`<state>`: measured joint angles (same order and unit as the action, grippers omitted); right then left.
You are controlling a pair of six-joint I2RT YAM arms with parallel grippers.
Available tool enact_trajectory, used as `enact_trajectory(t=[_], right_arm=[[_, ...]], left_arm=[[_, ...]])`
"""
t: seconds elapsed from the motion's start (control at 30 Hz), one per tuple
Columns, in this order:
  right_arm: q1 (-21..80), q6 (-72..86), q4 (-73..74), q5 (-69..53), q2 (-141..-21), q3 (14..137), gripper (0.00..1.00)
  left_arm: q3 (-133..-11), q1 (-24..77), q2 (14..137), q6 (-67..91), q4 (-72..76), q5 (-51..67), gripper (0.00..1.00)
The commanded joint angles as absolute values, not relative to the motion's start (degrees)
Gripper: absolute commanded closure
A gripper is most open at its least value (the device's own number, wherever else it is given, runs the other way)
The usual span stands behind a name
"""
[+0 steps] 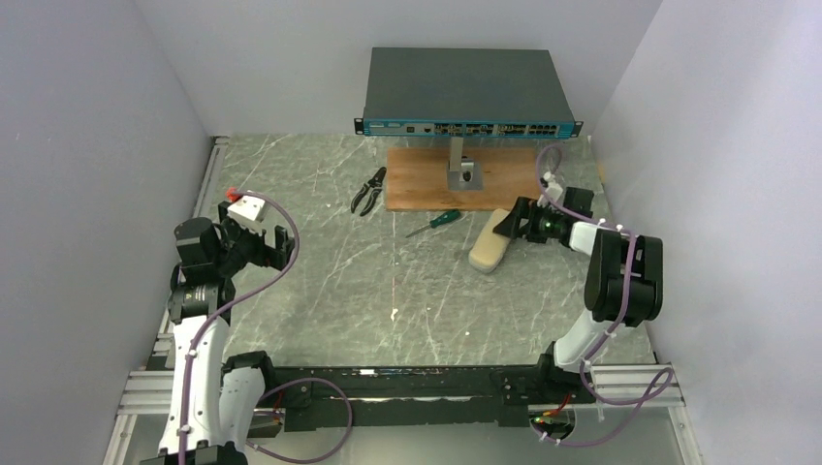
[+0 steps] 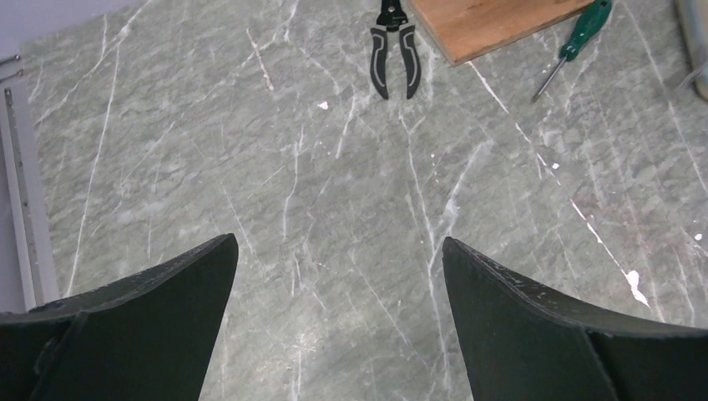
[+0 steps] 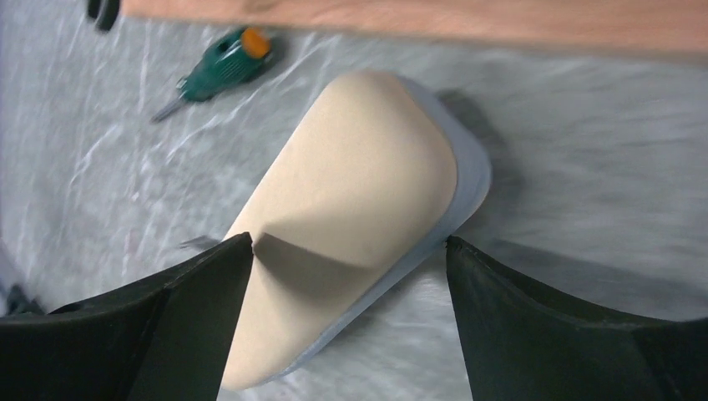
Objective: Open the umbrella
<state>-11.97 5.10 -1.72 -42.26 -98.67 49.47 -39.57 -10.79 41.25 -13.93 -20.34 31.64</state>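
Note:
The umbrella's crinkly fabric, ribs and handle do not show in any view. A flat beige oval sleeve with a pale grey-blue edge shows against the grey marble table right of centre. My right gripper is at its far end. In the right wrist view the sleeve is seen between the spread fingers of the right gripper; I cannot tell if the left fingertip touches it. My left gripper is open and empty at the left, and in its wrist view only bare table lies between the fingers.
Black pliers and a green screwdriver lie near a wooden board at the back. A network switch stands on a post on the board. Grey walls close in left and right.

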Motion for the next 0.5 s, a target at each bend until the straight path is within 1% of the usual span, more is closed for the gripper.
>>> enact_trajectory(t=[0.0, 0.17, 0.27, 0.47], right_arm=[[-7.1, 3.8, -0.3, -49.3, -94.3, 46.3, 0.14], [-1.2, 5.1, -0.3, -49.6, -91.0, 43.4, 0.16], [4.8, 4.9, -1.3, -48.4, -89.0, 42.5, 0.16], [15.1, 3.8, 1.3, -46.9, -88.9, 44.1, 0.18]], left_arm=[[-39.6, -10.6, 39.3, -14.6, -17.7, 36.0, 0.01], [-40.4, -10.6, 38.6, -14.8, -19.5, 38.9, 0.01], [-40.5, -10.6, 38.6, -14.9, -19.9, 42.0, 0.01], [-41.7, -10.6, 39.3, -18.4, -23.9, 49.7, 0.01]])
